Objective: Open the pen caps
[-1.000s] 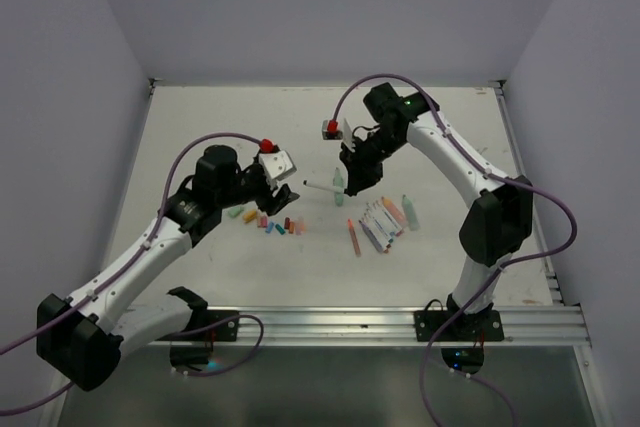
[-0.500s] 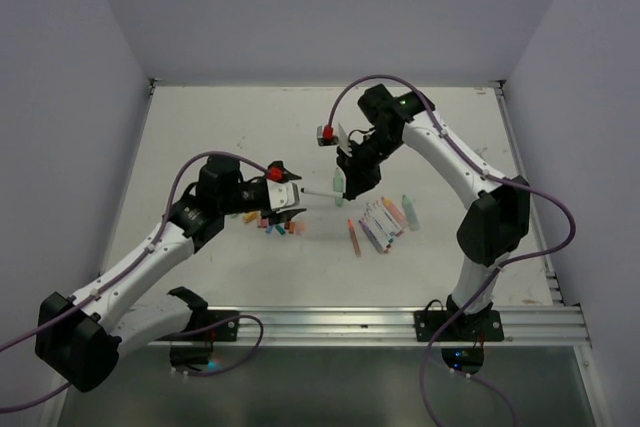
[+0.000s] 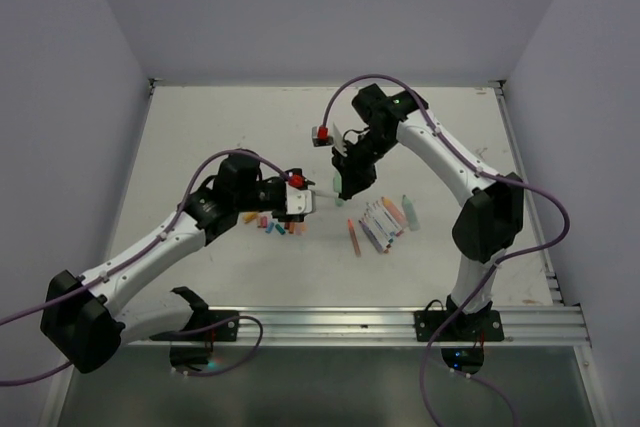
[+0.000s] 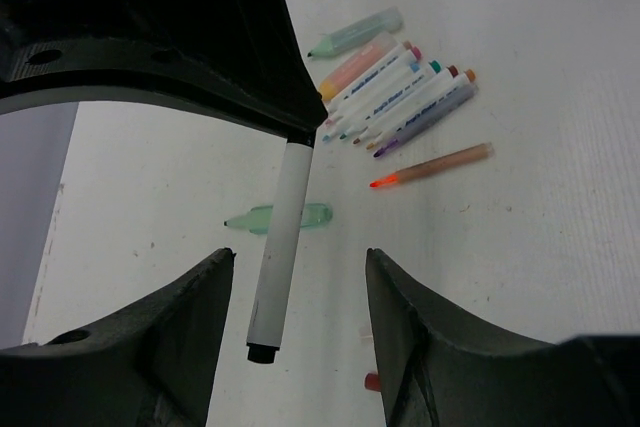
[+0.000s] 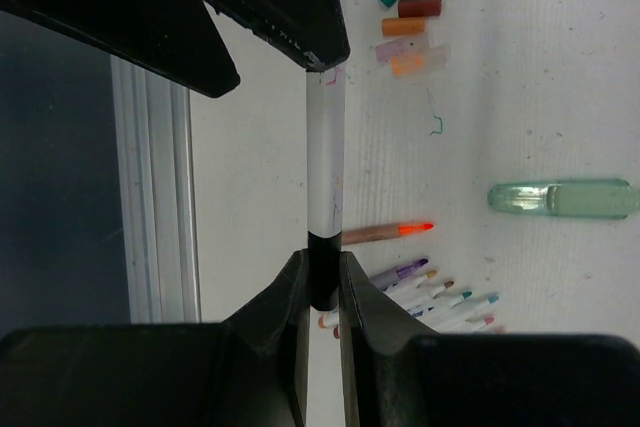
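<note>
My right gripper [image 5: 323, 282] is shut on the black end of a white-barrelled pen [image 5: 325, 167] and holds it above the table. I cannot tell whether that black end is its cap. The pen [image 3: 322, 193] reaches toward my left gripper [image 3: 298, 200]. In the left wrist view the left gripper [image 4: 298, 259] is open, and the pen [image 4: 280, 247] hangs between its jaws, nearer the left finger and touching neither, with a short black tip at its free end. Loose pen caps [image 3: 275, 225] lie below the left gripper, and several show in the right wrist view [image 5: 408, 17].
A row of uncapped pens [image 3: 380, 219] lies right of centre, with an orange pen [image 4: 432, 164] beside it. One pale green highlighter [image 4: 285, 219] lies under the held pen, another [image 3: 410, 212] right of the row. A small red cap [image 4: 372, 381] lies near my left gripper's right finger.
My left gripper has swung right and now has its open jaws around the pen's free end. The right gripper has shifted slightly left, still holding the pen.
</note>
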`<state>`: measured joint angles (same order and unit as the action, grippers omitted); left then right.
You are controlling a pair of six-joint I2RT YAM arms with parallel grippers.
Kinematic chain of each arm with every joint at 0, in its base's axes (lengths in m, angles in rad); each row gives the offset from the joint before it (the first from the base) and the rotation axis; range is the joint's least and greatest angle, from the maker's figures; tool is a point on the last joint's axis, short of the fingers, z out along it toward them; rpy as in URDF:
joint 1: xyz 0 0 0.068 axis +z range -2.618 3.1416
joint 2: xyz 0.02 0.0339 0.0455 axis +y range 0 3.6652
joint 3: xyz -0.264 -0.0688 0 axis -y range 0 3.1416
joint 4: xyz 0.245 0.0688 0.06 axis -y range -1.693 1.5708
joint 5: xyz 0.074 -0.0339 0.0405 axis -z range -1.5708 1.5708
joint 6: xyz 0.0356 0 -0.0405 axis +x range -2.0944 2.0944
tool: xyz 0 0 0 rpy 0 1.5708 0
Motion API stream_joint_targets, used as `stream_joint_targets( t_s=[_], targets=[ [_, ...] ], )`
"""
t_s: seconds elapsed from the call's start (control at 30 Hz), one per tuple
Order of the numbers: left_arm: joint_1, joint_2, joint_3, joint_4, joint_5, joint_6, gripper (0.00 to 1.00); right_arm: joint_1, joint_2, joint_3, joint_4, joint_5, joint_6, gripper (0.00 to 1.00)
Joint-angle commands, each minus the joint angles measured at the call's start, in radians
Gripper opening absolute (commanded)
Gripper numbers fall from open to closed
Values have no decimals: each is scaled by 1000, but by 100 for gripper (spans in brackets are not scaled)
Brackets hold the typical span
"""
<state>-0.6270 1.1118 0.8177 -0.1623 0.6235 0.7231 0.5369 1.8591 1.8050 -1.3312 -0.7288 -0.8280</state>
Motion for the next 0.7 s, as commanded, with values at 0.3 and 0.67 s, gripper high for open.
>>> stream_joint_targets(
  t_s=[0.3,0.67],
  targets=[
    [-40,48,75,-71,-100,61,49,35,5,47,-60,-4,4,0],
    [-56,85,101,-114,-146,68,38,43,0,50,-59,-1,7,0]
  ],
)
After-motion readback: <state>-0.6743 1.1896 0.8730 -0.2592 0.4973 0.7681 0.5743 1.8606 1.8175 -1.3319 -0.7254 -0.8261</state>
